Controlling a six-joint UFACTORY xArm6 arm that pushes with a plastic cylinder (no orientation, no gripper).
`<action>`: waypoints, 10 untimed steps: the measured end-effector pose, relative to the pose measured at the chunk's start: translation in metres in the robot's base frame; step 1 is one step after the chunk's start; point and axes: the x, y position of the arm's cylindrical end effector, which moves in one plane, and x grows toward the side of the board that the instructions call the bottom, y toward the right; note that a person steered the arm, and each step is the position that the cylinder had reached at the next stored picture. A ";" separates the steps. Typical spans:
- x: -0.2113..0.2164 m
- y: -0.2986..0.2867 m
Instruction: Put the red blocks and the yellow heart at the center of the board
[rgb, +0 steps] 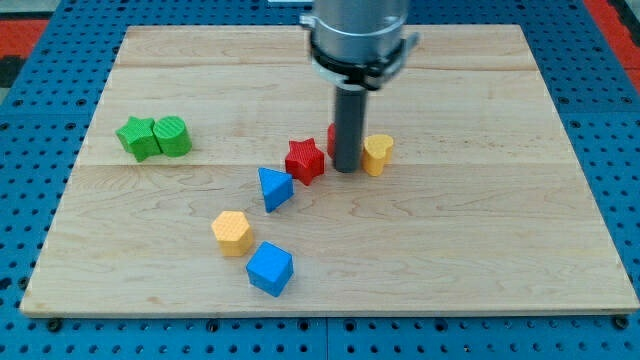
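A red star block (304, 161) lies near the board's middle. My tip (346, 168) stands just right of it, between it and the yellow heart (377, 154), which touches or nearly touches the rod on its right. A second red block (332, 135) shows only as a sliver behind the rod's left edge; its shape is hidden.
A blue triangle block (274, 187) sits just lower left of the red star. A yellow hexagon block (232, 232) and a blue cube (269, 268) lie toward the view's bottom. A green star (136, 137) and a green block (172, 135) touch each other at the left. The wooden board (500, 230) rests on a blue pegboard.
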 end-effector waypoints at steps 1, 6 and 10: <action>-0.028 0.011; 0.053 -0.014; 0.000 0.024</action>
